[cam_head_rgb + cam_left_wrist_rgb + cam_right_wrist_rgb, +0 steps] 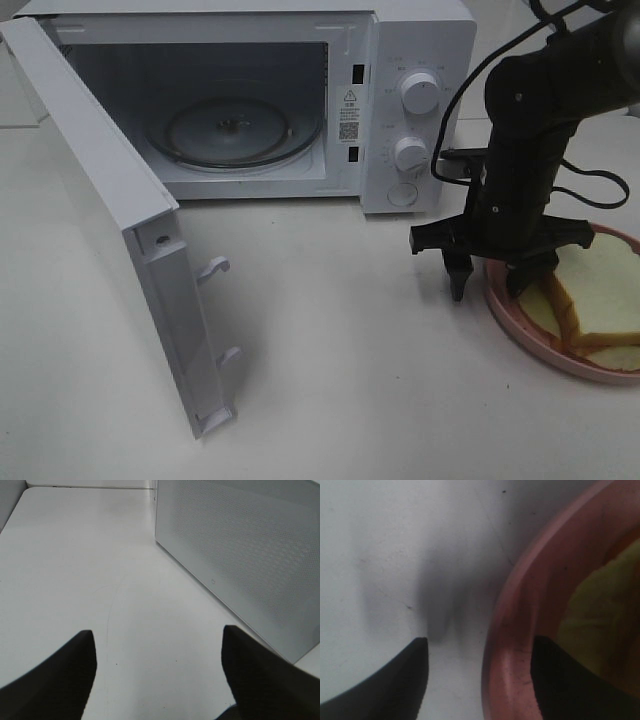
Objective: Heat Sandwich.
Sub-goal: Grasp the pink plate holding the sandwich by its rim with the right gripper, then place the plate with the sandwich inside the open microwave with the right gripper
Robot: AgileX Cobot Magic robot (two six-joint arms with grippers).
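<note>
Seeing from high: my right gripper spread wide astride the pink plate rim, sandwich on that plate, beside the open microwave. Left wrist: left gripper wide, empty, over desk. Right wrist: rim between the fingers.

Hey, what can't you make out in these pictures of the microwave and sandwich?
Sandwich and plate: cut off by the high view's right edge, partly behind the right tool.
Knob labels on the microwave: too small to read, high view.
Left tool: outside the high view; its wrist view shows only fingertips.
Right wrist view: sandwich is a yellow blur.
</note>
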